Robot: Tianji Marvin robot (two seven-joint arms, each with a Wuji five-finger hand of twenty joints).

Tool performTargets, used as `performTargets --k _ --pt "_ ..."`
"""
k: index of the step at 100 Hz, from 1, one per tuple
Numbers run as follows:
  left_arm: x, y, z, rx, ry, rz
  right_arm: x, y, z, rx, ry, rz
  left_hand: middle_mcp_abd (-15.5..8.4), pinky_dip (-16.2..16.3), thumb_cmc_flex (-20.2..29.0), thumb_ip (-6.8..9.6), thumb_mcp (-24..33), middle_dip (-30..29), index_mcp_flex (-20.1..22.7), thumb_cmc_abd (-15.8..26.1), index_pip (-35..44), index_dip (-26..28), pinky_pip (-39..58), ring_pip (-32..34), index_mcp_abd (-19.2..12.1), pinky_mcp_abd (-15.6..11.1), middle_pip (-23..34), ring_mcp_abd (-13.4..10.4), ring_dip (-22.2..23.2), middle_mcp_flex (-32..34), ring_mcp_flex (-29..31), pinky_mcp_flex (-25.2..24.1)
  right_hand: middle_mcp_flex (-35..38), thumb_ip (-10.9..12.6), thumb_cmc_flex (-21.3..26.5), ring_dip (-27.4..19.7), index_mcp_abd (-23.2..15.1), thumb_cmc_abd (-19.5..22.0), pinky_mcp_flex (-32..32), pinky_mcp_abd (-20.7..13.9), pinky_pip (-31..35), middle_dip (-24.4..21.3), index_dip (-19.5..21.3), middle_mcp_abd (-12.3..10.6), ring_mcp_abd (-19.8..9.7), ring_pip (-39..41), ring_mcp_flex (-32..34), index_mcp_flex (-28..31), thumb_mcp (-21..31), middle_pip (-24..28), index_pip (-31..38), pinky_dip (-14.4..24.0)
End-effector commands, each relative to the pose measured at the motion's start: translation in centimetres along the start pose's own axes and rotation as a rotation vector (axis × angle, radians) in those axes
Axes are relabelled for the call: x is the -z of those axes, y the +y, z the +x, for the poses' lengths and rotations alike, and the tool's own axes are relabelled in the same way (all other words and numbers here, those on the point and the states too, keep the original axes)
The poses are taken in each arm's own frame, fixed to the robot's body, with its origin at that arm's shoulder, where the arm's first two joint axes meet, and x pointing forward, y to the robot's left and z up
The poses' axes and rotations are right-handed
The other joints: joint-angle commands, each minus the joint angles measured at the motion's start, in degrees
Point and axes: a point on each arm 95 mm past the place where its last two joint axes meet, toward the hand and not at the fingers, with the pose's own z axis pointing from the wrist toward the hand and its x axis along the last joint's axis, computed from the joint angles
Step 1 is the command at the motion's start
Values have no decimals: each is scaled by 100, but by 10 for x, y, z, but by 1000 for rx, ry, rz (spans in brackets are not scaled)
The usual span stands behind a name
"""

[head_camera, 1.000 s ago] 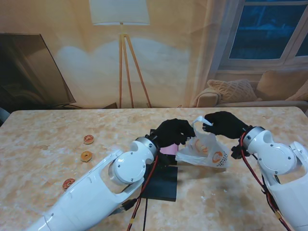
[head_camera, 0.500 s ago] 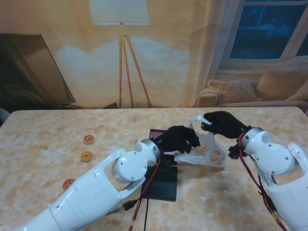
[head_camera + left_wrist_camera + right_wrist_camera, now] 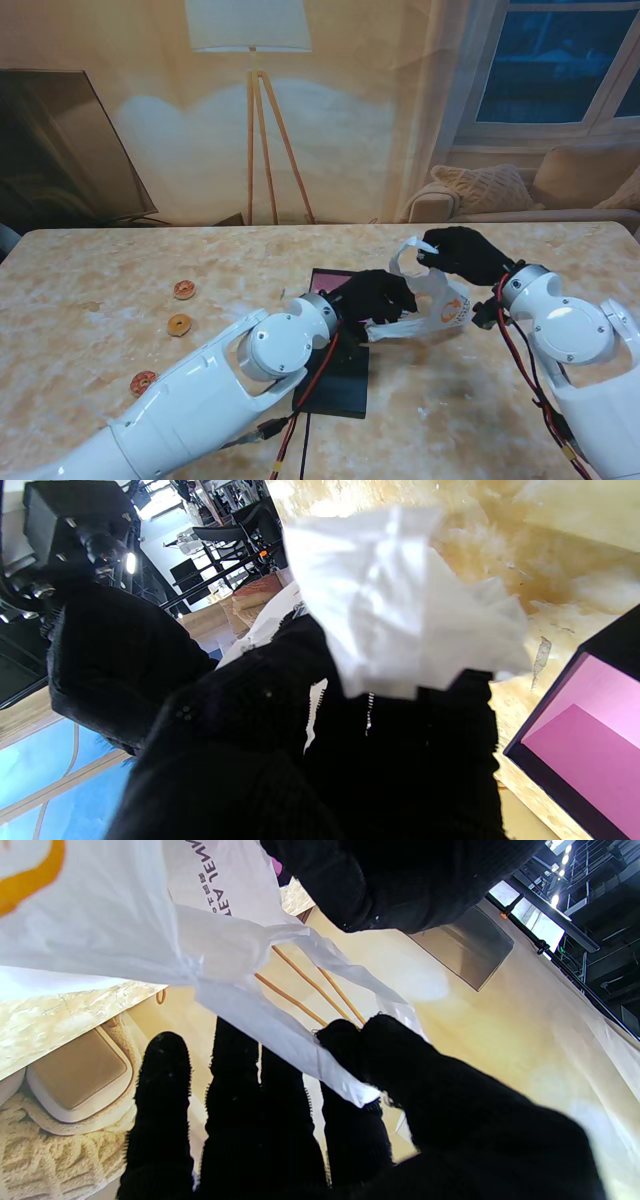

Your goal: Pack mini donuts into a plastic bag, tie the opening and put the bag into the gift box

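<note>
Marbled bench (image 3: 90, 300) carries three mini donuts (image 3: 179, 325) well left of the black gift box (image 3: 335, 375), whose pink inside is mostly hidden by the left arm. Between both hands, the plastic bag (image 3: 440, 305) hangs just right of the box: left hand (image 3: 375, 295) fingers clutch its bunched side, right hand (image 3: 460, 255) fingers pinch a handle; its contents cannot be made out.

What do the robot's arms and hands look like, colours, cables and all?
Both arms are glossy white with rounded joint housings ringed in silver-grey. Each robot hand, left and right, is five-fingered and covered in a black knitted glove. Red and black cables run loose along the left arm and the right arm.
</note>
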Motion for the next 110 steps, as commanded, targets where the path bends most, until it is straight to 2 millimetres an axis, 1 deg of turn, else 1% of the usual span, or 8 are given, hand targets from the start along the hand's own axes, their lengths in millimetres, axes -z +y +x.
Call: performTargets --k 1,15,40,57,79,94,104,110 --pt "-1 2 3 -6 -1 -8 1 -7 1 0 0 15 20 24 70 52 -130 -61 30 73 -105 29 83 189 7 -81 116 139 -16 -133 -94 1 -280 108 585 -480 -445 57 -252 69 -123 -623 -240 163 113 -665 -256 -61 720 -453 -197 -191" --pt "-4 1 4 -15 -38 -19 1 -8 2 -19 1 14 78 30 104 67 -136 -95 -27 114 -207 -5 24 135 92 -48 100 195 -30 -272 -233 -125 -259 -54 677 -1352 -340 -160 -512 83 -387 -1650 -468 358 300 -1856 -341 20 814 -1195 -182 -693" --pt "-10 -1 8 -46 -74 9 4 -12 5 -45 13 52 55 169 263 92 -242 -137 -262 78 -497 77 -46 202 105 -377 274 120 23 -749 -543 -257 -124 -293 797 -2220 -325 -411 -626 -26 -850 -2426 -783 417 482 -3028 -299 155 840 -1966 -251 -1126" --pt "-12 1 12 -67 -101 19 4 -16 7 -42 30 81 108 230 249 83 -174 -174 -277 -47 -571 88 55 301 167 -557 362 158 52 -810 -509 -76 -161 -366 822 -2583 -450 -446 -666 -137 -1145 -2715 -810 452 517 -3480 -308 185 761 -2233 -354 -1315" --pt "-11 3 13 -68 -128 -15 5 -18 7 -45 36 79 198 256 186 65 -137 -246 -166 -115 -590 107 113 373 209 -417 411 241 58 -700 -437 -43 -338 -471 874 -2721 -588 -504 -835 -152 -1406 -2859 -895 477 535 -3731 -454 217 657 -2344 -461 -1471" --pt "-12 7 12 -85 -145 -23 4 -18 7 -35 53 78 259 445 91 34 -52 -185 127 -264 -389 151 684 681 198 -198 303 365 148 -135 12 242 -448 -571 922 -2763 -746 -494 -977 -129 -1547 -2923 -989 470 547 -3859 -556 217 490 -2399 -575 -1562" --pt "-12 9 12 -115 -143 -10 4 -18 6 -36 56 81 281 450 -123 -55 80 -226 68 -494 -453 105 748 690 251 -216 407 372 158 -310 -34 218 -490 -589 930 -2769 -789 -482 -1047 -87 -1594 -2944 -994 507 600 -3905 -600 211 450 -2421 -592 -1595" --pt "-13 10 13 -126 -145 3 5 -18 6 -36 56 80 273 478 -399 -154 414 -551 -23 -703 -697 152 600 598 308 -231 660 339 181 -686 -234 4 -493 -591 936 -2768 -797 -489 -1062 -77 -1606 -2950 -994 519 609 -3918 -605 216 443 -2425 -595 -1606"
